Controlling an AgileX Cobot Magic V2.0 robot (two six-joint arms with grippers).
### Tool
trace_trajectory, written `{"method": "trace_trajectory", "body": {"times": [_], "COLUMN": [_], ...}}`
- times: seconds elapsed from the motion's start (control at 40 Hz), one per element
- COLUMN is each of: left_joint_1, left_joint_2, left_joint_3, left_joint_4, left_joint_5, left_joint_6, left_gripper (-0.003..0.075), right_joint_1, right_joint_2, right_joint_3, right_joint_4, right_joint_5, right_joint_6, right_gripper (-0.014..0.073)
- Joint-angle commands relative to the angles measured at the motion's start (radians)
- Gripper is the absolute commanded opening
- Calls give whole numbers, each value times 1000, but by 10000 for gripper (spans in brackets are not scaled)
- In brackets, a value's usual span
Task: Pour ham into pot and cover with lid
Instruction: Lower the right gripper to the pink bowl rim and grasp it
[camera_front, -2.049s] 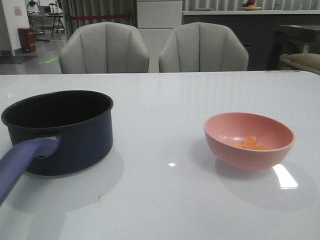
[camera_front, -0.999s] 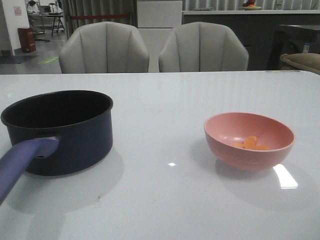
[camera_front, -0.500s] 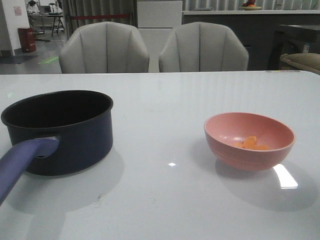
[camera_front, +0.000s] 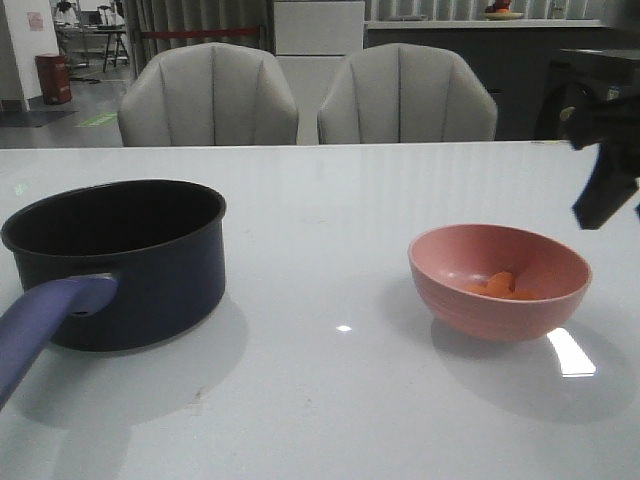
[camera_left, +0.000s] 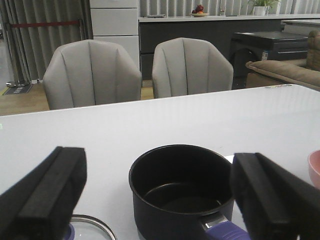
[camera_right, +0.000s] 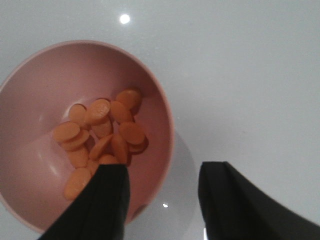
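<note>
The dark navy pot (camera_front: 120, 260) stands at the table's left, empty, with its blue-purple handle (camera_front: 45, 330) pointing toward me. The pink bowl (camera_front: 498, 280) at the right holds the orange ham slices (camera_front: 500, 287). My right gripper (camera_front: 603, 190) hangs above the bowl's right side. In the right wrist view it (camera_right: 162, 200) is open, with the bowl's rim (camera_right: 167, 130) between its fingers, above the ham (camera_right: 100, 130). My left gripper (camera_left: 157, 200) is open, on my side of the pot (camera_left: 180, 190). Only an edge of the glass lid (camera_left: 87, 227) shows, beside the pot.
Two grey chairs (camera_front: 210, 95) stand behind the table's far edge (camera_front: 320, 146). The white table (camera_front: 330, 390) reflects ceiling lights. A sliver of the pink bowl (camera_left: 315, 167) shows in the left wrist view.
My right gripper has come into the front view at the right edge, above the bowl. The pot, bowl and ham have not moved.
</note>
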Motion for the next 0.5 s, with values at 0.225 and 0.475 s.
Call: {"method": "trace_trajectory", "body": {"times": [0.225,0.475], "left_joint_1": [-8,-8], "left_joint_2": [21,21], "left_joint_3": [-27,-27], "left_joint_4": [-4,-4], "left_joint_5": [-79,-79], "left_joint_6": [0,0], "left_gripper": [617,617], "right_joint_1": [-1,-1], "right_joint_2": [194,269], "right_joint_3": [-176,-206], "right_joint_4": [3,3], "right_joint_5": [5,7], "right_joint_6": [-30,-30], "right_gripper": [433,318]}}
